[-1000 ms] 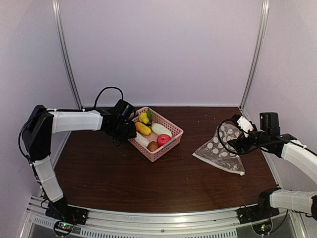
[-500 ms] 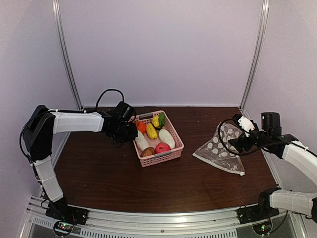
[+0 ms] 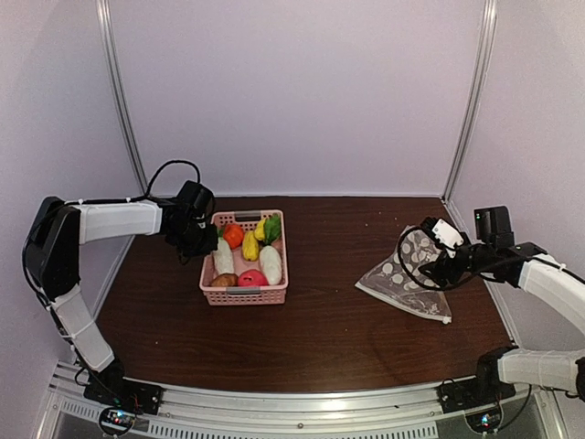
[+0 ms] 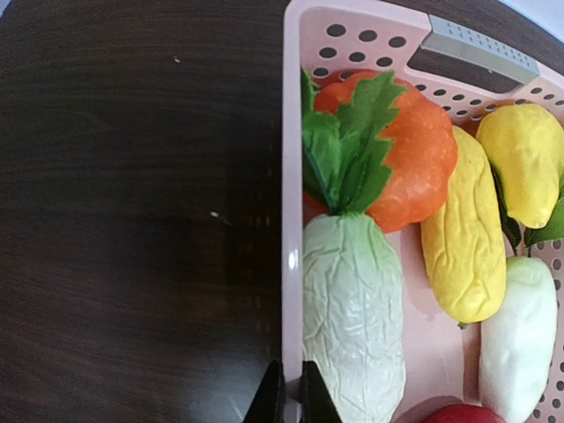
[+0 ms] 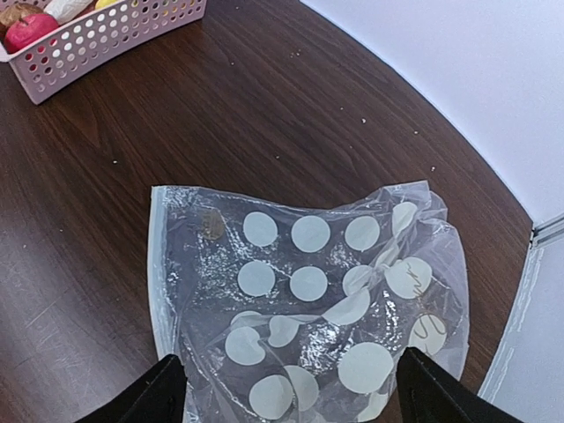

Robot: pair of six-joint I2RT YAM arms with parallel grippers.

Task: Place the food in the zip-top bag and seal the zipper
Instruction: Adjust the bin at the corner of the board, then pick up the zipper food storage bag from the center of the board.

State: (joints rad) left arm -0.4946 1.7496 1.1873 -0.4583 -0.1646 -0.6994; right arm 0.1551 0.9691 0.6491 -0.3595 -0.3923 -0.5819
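Observation:
The food [image 3: 247, 251] lies in a pink lattice basket [image 3: 245, 298] at the table's left middle. In the left wrist view I see a white-green cabbage [image 4: 352, 308], an orange piece with a green leaf [image 4: 414, 150], a yellow corn [image 4: 463, 238], a lemon [image 4: 524, 159] and a white piece [image 4: 520, 335]. My left gripper [image 4: 292, 388] is shut on the basket's left rim [image 4: 292, 176]. The zip-top bag [image 5: 308, 291], clear with white dots, lies flat and crumpled at the right. Its zipper [image 5: 159, 264] runs along one edge. My right gripper [image 5: 291, 388] hangs open just above the bag [image 3: 407, 279].
Bare dark wood lies between the basket and the bag. Pale walls and metal corner posts [image 3: 466, 119] close in the back and sides. A corner of the basket [image 5: 106, 35] shows in the right wrist view.
The left jaws have closed on the basket rim and dragged the basket left, turning it square to the table. The right gripper has barely moved over the bag.

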